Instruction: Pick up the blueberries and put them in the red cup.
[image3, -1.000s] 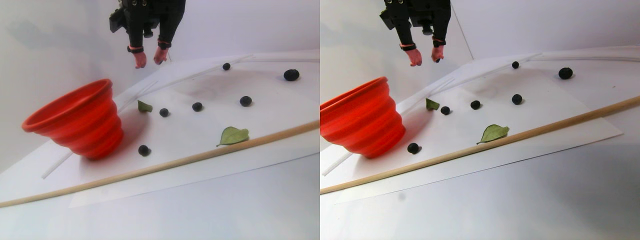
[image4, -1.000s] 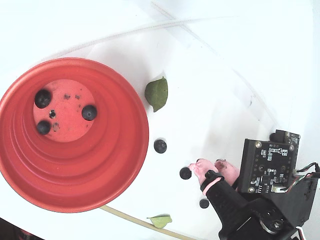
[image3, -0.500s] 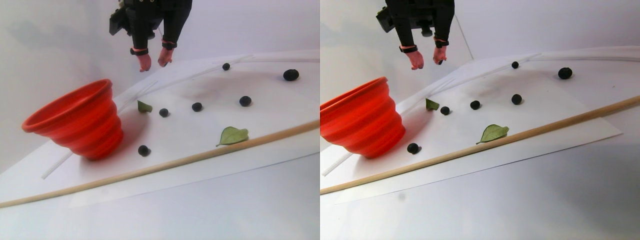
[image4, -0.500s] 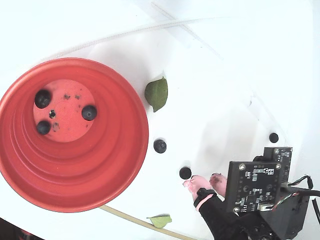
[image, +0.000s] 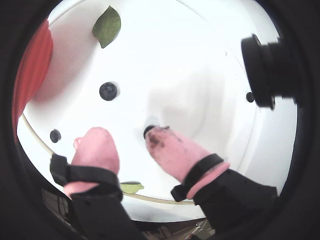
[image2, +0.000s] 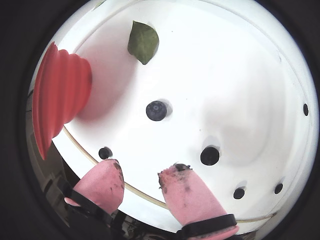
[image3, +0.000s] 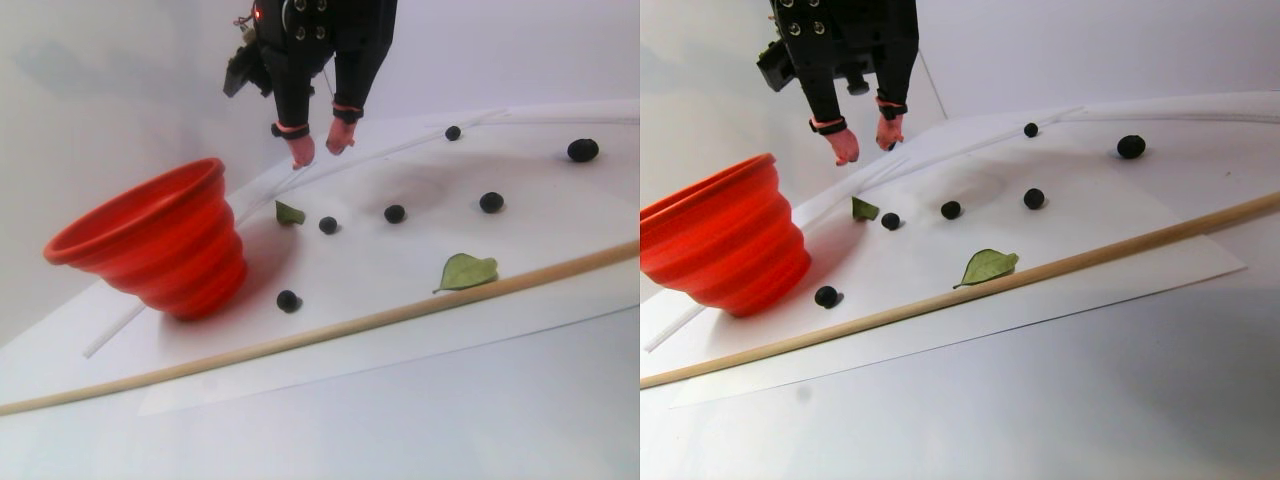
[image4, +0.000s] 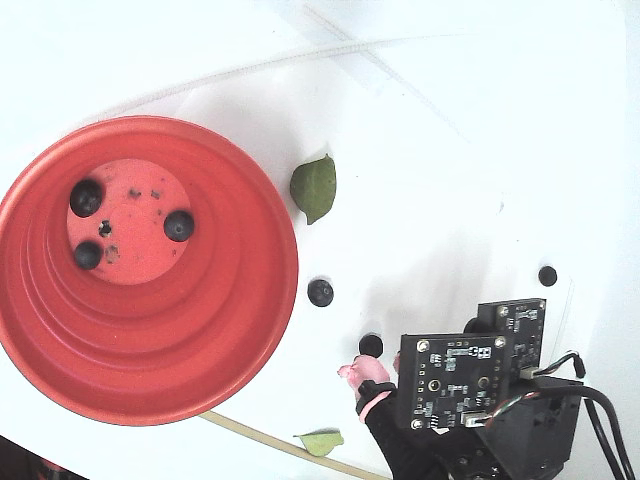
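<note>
hand: we see the hand hanging over the white tabletop with its two pink fingertips spread apart. nothing is between them.
hand from the side: in the stereo pair view the hand is up in the air, to the right of the red cup and higher than its rim.
red cup: we see it is big and round. in the fixed view the red cup fills the left side, and we look right down into it.
blueberries in the cup: we count three blueberries on the pale bottom of the cup.
blueberries outside: the others lie on the white paper. in the fixed view one berry sits just beside the pink fingertip, and one more lies between that berry and the cup.
near berry: in a wrist view one dark berry peeks out right at the tip of the right-side finger. we cannot tell if they touch.
leaves: one green leaf lies near the cup's rim. another leaf rests against the wooden stick.
wooden stick: it runs long and thin along the front edge of the paper.
</note>
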